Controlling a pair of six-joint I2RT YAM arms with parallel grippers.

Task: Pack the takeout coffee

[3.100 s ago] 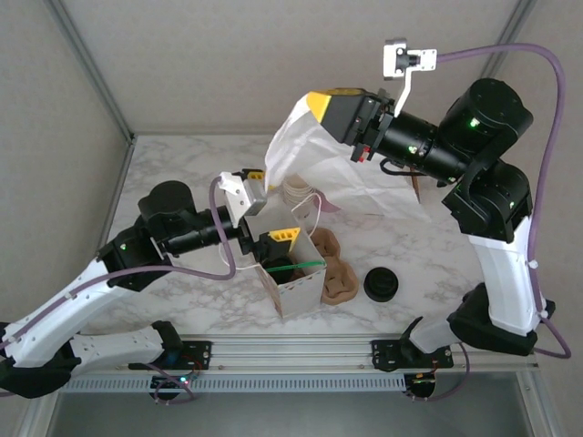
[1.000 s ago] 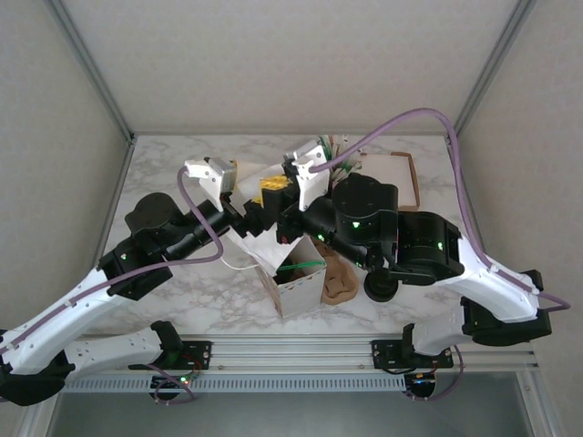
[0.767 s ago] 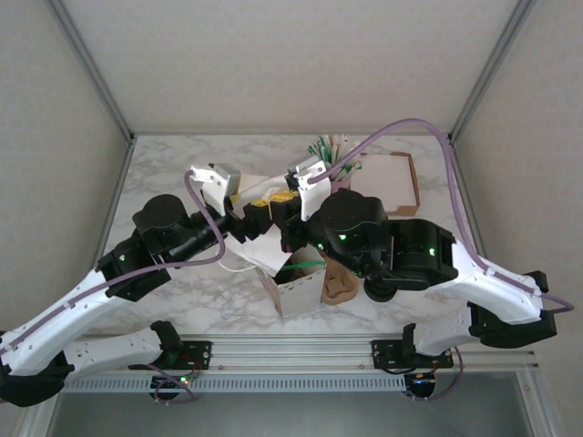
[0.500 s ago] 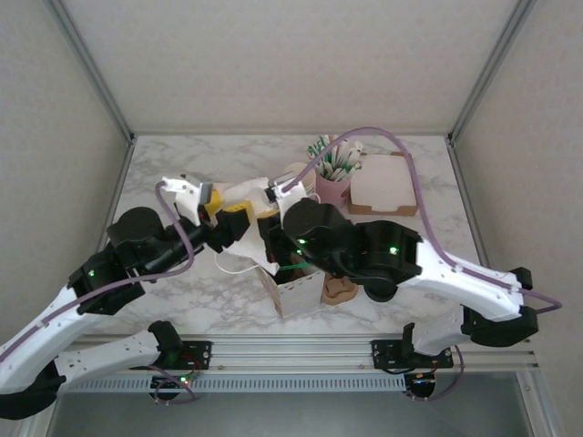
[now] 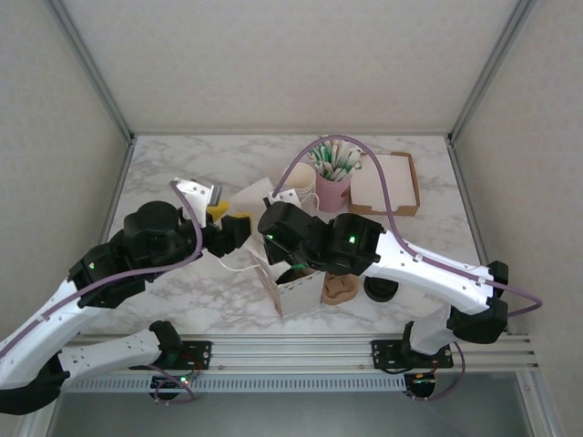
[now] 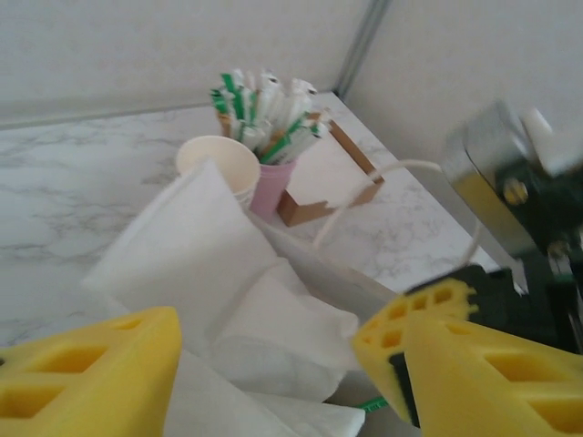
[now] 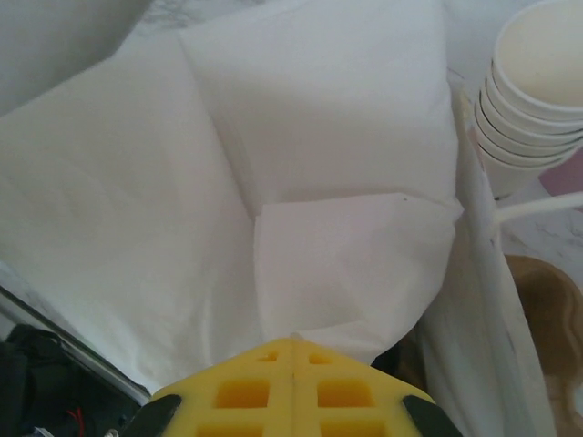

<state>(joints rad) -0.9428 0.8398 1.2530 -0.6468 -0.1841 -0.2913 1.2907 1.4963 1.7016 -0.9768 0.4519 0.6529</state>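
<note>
1. The takeout coffee (image 5: 296, 273) sits down inside the open white bag (image 5: 301, 299), near the 6 o'clock edge of the table (image 5: 182, 164). Just its dark round top peeks out from under the right arm.
2. The left pincer (image 6: 269, 344) stands wide. Its two yellow fingers are far apart, and crumpled bag paper lies in the gap. I cannot tell if the fingers touch the paper.
3. Seen from above, the left pincer is at 10 o'clock from the bag's mouth.
4. The right pincer (image 7: 293, 353) is squeezed tight, with its yellow tips pressed together. The tips sit right at the edge of a fold of bag paper. I cannot tell if any paper is pinched between them.
5. A stack of cream paper cups (image 5: 301, 177) stands at 12 o'clock from the bag. A pink cup (image 5: 332, 189) full of green and white sticks is just beside the stack, at its 3 o'clock.
6. A brown tray (image 5: 412, 182) of white napkins is at 3 o'clock from the pink cup.
7. A black stack of lids (image 5: 381, 287) sits at 3 o'clock from the bag. A brown cup holder (image 5: 339, 289) lies between them.
</note>
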